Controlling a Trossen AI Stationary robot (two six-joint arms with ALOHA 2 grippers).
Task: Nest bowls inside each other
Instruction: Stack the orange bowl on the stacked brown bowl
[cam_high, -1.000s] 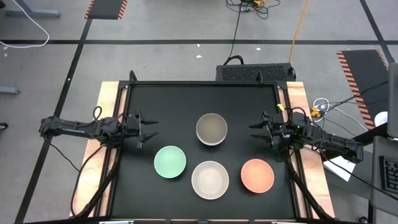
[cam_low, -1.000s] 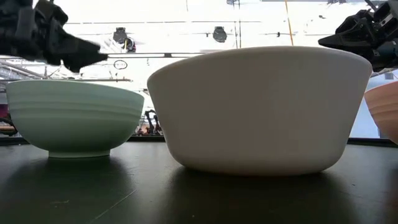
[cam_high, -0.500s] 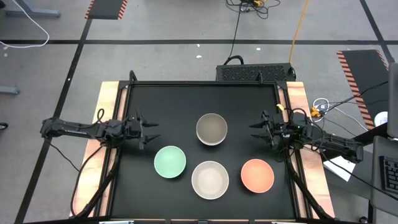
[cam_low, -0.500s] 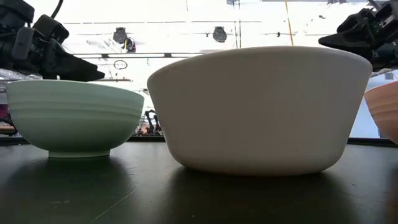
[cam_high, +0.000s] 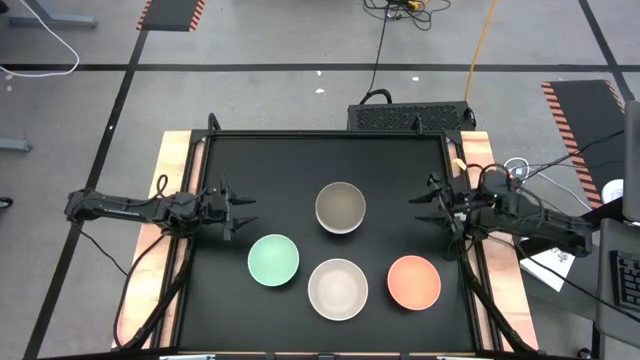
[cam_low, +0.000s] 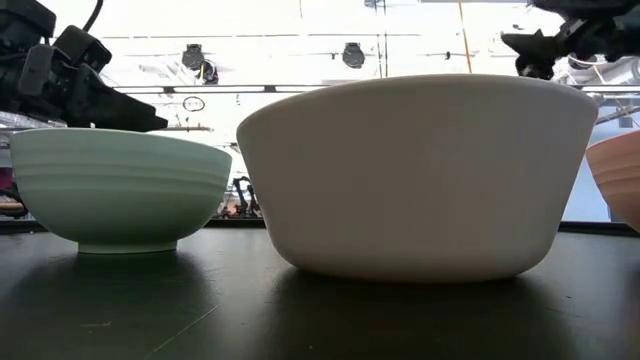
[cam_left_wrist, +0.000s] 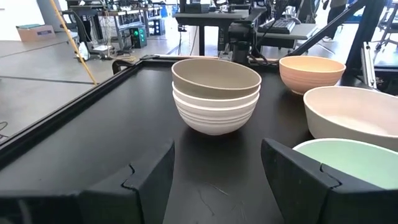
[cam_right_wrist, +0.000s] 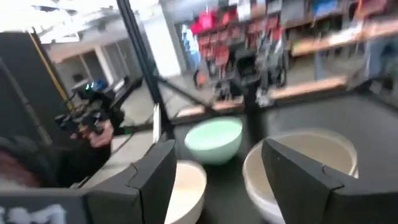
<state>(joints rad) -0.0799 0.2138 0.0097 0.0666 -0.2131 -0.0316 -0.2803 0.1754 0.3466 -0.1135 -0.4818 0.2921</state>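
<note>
Hovering at the table's (cam_high: 300, 150) left edge, the left gripper (cam_high: 238, 208) stood open and empty, fingers pointing toward the middle. Opposite it, at the right edge, the right gripper (cam_high: 425, 203) was open too, holding nothing. Between the two, nearer the far side, sat the grey-brown bowl (cam_high: 340, 207), nested on a white bowl (cam_left_wrist: 216, 116) as the left wrist view showed. Closer to the front edge stood three single bowls in a row: the mint bowl (cam_high: 273, 260) nearest the left gripper, the cream bowl (cam_high: 337, 288) in the middle and furthest forward, and the salmon bowl (cam_high: 414, 282) near the right gripper. None touched another.
</note>
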